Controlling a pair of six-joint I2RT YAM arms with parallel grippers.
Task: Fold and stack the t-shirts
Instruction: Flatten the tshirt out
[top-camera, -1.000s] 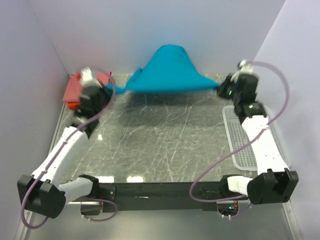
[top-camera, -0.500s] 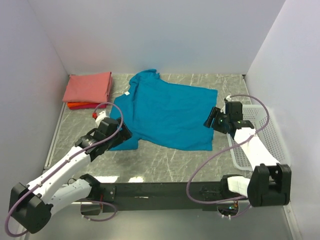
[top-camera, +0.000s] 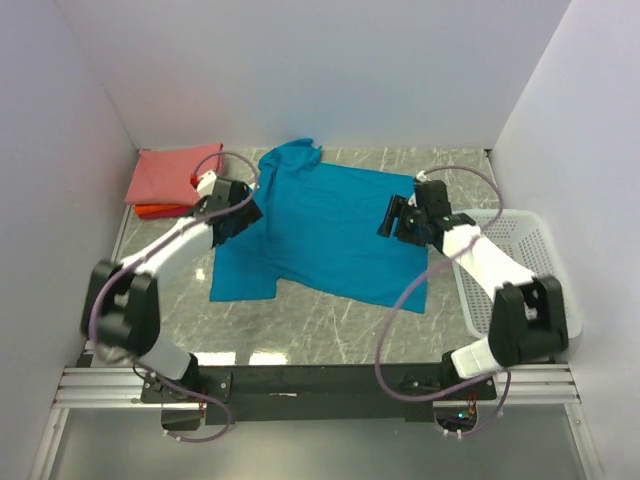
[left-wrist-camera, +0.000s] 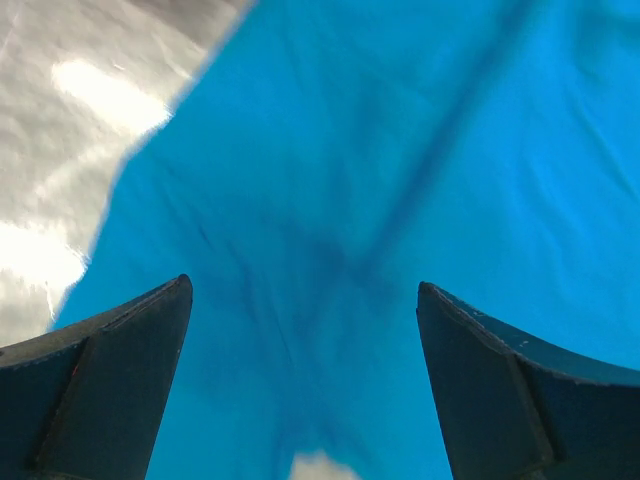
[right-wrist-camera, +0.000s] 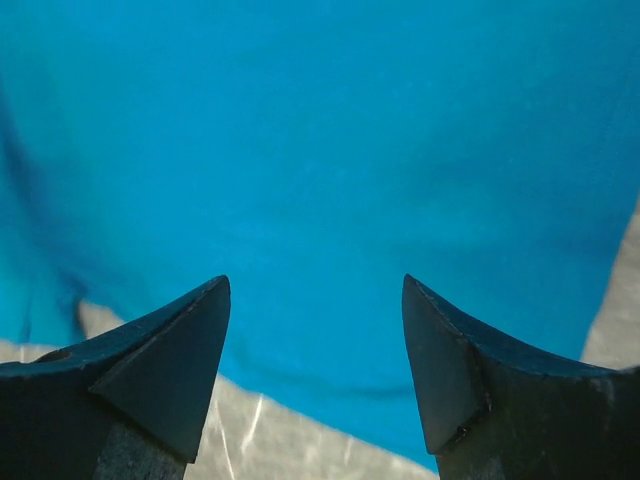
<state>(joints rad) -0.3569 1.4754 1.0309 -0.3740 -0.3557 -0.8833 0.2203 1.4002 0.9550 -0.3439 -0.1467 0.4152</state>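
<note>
The teal-blue t-shirt (top-camera: 320, 235) lies spread flat in the middle of the table, collar toward the left. My left gripper (top-camera: 240, 212) hovers open over its left side near the sleeve. In the left wrist view the open left gripper (left-wrist-camera: 303, 283) has only teal cloth (left-wrist-camera: 400, 150) between its fingers. My right gripper (top-camera: 392, 222) stands open over the shirt's right side. The right wrist view shows the right gripper (right-wrist-camera: 315, 279) open above the shirt's edge (right-wrist-camera: 330, 150). A folded salmon-pink t-shirt (top-camera: 175, 172) lies on an orange-red one (top-camera: 150, 211) at the back left.
A white mesh basket (top-camera: 525, 262) stands along the right side of the table, beside the right arm. Bare marble tabletop (top-camera: 330, 325) shows in front of the shirt. White walls close the back and both sides.
The teal shirt, held up stretched between both shut grippers, dropped flat onto the table. Both grippers opened and let go, then moved back over the shirt's left and right sides.
</note>
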